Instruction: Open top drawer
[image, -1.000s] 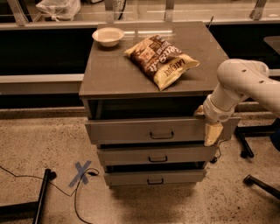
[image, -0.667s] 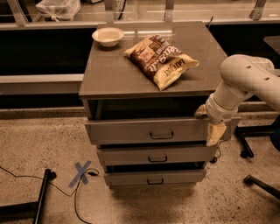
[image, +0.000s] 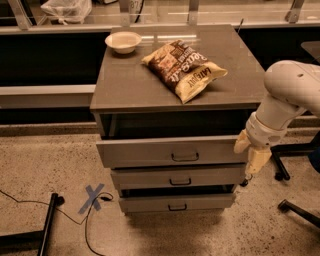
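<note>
The top drawer (image: 150, 151) is the tall grey front panel under the cabinet top, with a small black bar handle (image: 185, 157) at its centre. It stands pulled out a little, with a dark gap above the panel. My gripper (image: 252, 155) hangs from the white arm (image: 292, 90) just off the drawer's right end, pointing down, about level with the drawer front. It is away from the handle and I see nothing in it.
Two shorter drawers (image: 177, 177) (image: 175, 202) sit below. A chip bag (image: 182, 70) and a white bowl (image: 123, 41) lie on the cabinet top (image: 125, 85). Office chair legs (image: 297, 210) stand at the right. Blue tape X (image: 94, 196), a cable and a black stand foot (image: 47, 225) lie on the floor at left.
My gripper has drifted slightly to the right, away from the drawer's right end. The drawer has not visibly moved.
</note>
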